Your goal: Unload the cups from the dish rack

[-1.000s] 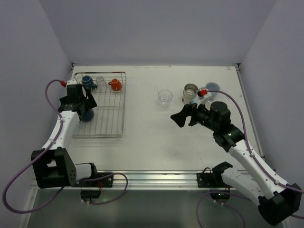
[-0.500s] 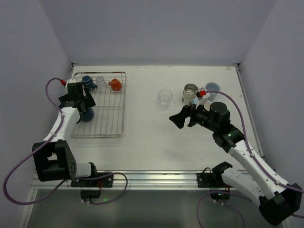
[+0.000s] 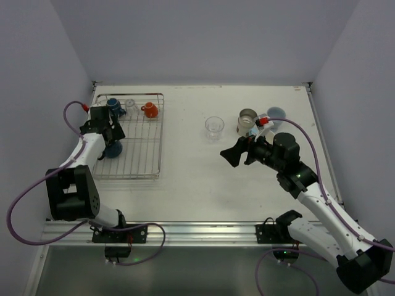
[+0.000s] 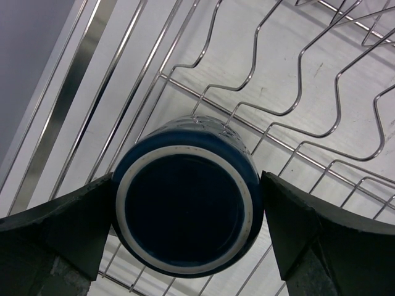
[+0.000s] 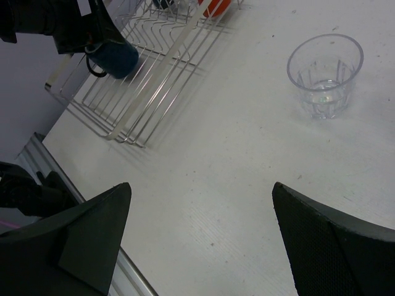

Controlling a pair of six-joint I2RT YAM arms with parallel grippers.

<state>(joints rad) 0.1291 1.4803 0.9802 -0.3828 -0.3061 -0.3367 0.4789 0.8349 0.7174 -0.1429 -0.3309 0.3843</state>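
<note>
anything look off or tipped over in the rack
The blue cup at the rack's left side looks tipped, base facing the open left gripper flanking it. Nothing spilled or broken shows.

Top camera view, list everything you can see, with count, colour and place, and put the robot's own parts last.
dish rack: one, silver wire, table's left side
dark blue cups: two, one in the rack's far-left corner, one at its left side
orange mug: one, rack's far end
clear glasses: two, one in the rack's far end, one mid-table
metallic cup: one, grey, table's far right
light blue cup: one, right of it
table: one, white
left pincer: black, open, straddling a dark blue cup
right pincer: black, open, empty
</note>
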